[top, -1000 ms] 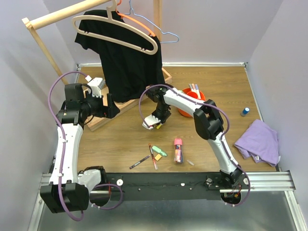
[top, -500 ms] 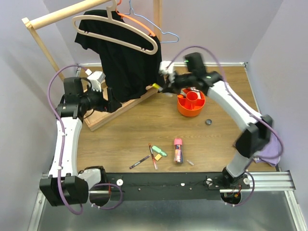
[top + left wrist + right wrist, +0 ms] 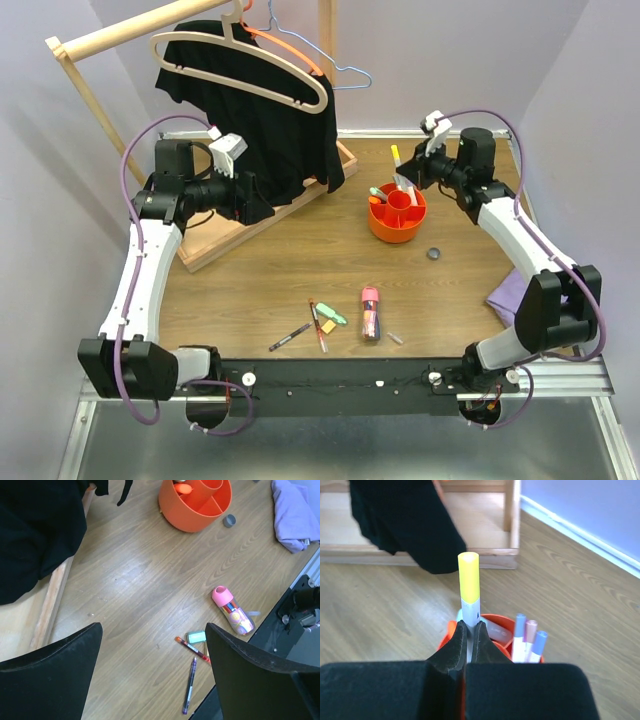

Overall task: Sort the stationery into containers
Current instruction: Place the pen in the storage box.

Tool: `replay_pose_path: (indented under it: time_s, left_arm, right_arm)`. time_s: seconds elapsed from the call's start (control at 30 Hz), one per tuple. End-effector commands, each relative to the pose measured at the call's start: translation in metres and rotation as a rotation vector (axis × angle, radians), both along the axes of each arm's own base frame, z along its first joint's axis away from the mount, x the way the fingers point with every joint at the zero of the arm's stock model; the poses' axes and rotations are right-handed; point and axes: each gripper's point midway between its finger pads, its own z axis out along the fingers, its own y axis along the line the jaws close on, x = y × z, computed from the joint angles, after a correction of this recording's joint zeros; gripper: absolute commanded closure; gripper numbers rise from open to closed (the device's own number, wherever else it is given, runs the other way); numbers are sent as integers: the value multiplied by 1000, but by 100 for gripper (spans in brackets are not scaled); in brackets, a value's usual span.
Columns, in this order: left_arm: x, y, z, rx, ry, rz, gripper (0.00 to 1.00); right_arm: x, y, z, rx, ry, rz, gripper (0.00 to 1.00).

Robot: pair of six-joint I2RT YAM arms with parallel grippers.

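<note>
Right wrist view: right end effector (image 3: pixel 468 626) pinched tight on a grey-barrelled marker (image 3: pixel 469 580) with a yellow cap. The marker is upright, cap end up, over the orange organiser (image 3: pixel 449 631); its lower end is hidden behind the fingers. Three pens (image 3: pixel 527 639), capped blue and pink, stand in a compartment just right of the fingers. Left end effector (image 3: pixel 153 626) has its fingers spread wide with nothing between them, held high above the table (image 3: pixel 140 580). Loose items lie below it near the front edge: a stubby pink tube (image 3: pixel 232 611) on its side, and beside it a green highlighter (image 3: pixel 196 636), a red pen (image 3: pixel 192 649) and a purple pen (image 3: pixel 190 685). A small dark cap (image 3: pixel 229 520) lies just beside the organiser. A purple cloth (image 3: pixel 295 515) sits at the right edge and a black shirt (image 3: pixel 260 130) hangs over the wooden rack base (image 3: pixel 215 240).
</note>
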Motion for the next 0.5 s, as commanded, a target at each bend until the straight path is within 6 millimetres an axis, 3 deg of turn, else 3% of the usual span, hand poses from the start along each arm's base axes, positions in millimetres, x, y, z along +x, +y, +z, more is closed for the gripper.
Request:
replay_pose_path:
  time_s: [0.0, 0.13, 0.47]
  left_arm:
    - [2, -8, 5, -16, 7, -38, 8]
    - [6, -10, 4, -14, 12, -43, 7]
    - [14, -13, -1, -12, 37, -42, 7]
  right_arm:
    - [15, -25, 13, 22, -94, -106, 99]
    - [18, -36, -9, -12, -79, -128, 99]
    - [38, -55, -44, -41, -60, -167, 99]
